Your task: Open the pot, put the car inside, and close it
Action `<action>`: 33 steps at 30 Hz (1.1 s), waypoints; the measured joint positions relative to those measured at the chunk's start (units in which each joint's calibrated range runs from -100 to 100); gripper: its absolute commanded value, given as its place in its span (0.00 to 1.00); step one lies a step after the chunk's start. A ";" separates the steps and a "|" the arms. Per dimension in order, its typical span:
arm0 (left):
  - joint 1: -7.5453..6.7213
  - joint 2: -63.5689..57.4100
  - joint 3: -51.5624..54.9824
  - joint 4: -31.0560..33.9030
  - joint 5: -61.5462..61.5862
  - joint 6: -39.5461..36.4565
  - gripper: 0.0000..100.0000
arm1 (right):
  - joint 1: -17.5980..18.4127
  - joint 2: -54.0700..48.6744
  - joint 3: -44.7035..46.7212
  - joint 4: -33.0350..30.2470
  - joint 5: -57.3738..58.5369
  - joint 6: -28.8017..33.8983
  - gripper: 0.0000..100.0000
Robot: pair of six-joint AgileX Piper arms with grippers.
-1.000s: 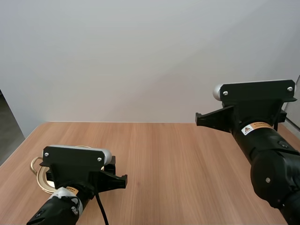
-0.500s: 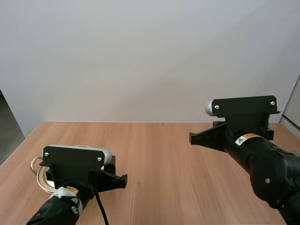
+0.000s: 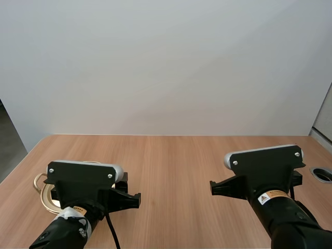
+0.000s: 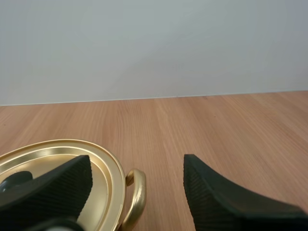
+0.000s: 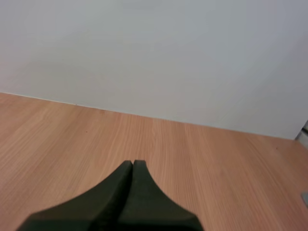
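Observation:
A gold pot point(image 3: 42, 199) stands at the table's near left, mostly covered by my left arm point(image 3: 83, 181). In the left wrist view its gold lid point(image 4: 62, 154) is on, with a black knob point(image 4: 13, 180) beside one finger and a side handle point(image 4: 138, 192) sticking out toward the table's middle. My left gripper point(image 4: 137, 166) is open just above the pot's rim and handle, with nothing between its fingers. My right gripper point(image 5: 133, 164) is shut on nothing, its fingers one dark wedge high over bare wood. My right arm point(image 3: 264, 176) hangs at the near right.
The wooden table point(image 3: 176, 166) runs back to a plain white wall. A round grommet hole point(image 3: 322, 174) sits near the table's right edge. The left edge of the table drops off beside the pot.
My right arm has come down and drawn back toward the near edge of the table. The left arm and the pot have stayed put.

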 measured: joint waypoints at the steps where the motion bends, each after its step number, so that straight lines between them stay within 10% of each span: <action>1: 0.00 0.00 0.00 0.00 0.00 0.00 0.90 | 0.24 -1.62 0.00 0.00 1.37 -0.46 0.00; 12: 0.00 0.00 0.00 0.00 0.00 0.00 0.90 | 1.24 -9.93 0.45 0.59 24.32 0.06 0.00; 26: 0.00 0.00 0.00 -0.24 0.00 -0.29 0.87 | 1.24 -9.93 0.45 0.69 23.55 1.60 0.00; 29: 0.00 0.00 0.00 -0.24 0.21 -0.29 0.62 | 1.24 -9.93 0.45 0.69 23.38 3.07 0.00; 33: 0.00 0.00 0.00 -0.46 0.08 -0.29 0.00 | 1.24 -9.93 0.45 0.10 23.38 3.35 0.00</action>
